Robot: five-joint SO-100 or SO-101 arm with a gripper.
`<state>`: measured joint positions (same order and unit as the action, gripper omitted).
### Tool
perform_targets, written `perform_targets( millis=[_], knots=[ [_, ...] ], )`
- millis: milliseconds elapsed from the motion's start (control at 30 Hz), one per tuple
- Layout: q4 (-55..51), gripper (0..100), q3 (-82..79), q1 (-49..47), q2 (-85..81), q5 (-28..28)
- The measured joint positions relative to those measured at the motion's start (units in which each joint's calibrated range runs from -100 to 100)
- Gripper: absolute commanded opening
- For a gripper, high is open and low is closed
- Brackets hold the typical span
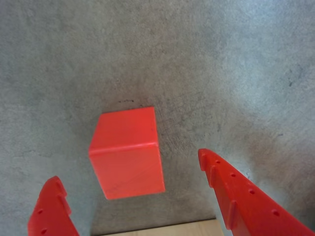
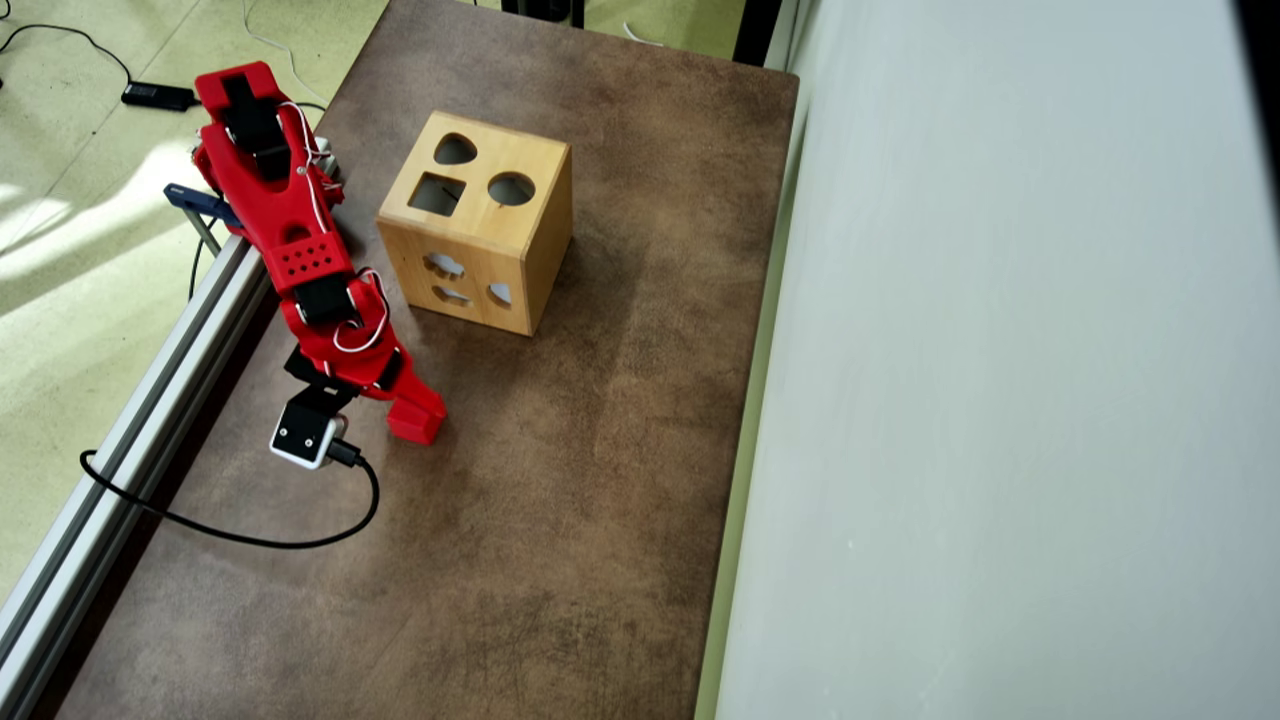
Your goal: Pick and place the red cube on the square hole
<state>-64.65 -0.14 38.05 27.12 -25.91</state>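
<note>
The gripper (image 1: 130, 189) hangs with fingers spread either side of the red cube (image 1: 127, 153) on the table (image 1: 221, 73), apparently lined up to grasp it.

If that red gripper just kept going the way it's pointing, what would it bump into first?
Probably the red cube. In the wrist view it sits on the table between the open gripper fingers, slightly ahead of the tips. Depth is hard to judge, so it might slide between them.
</note>
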Motion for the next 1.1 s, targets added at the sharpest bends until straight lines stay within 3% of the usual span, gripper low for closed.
perform_targets(
  millis=[1100],
  knots=[
    [0.40,41,2.17,-2.73,6.19,0.00]
  ],
)
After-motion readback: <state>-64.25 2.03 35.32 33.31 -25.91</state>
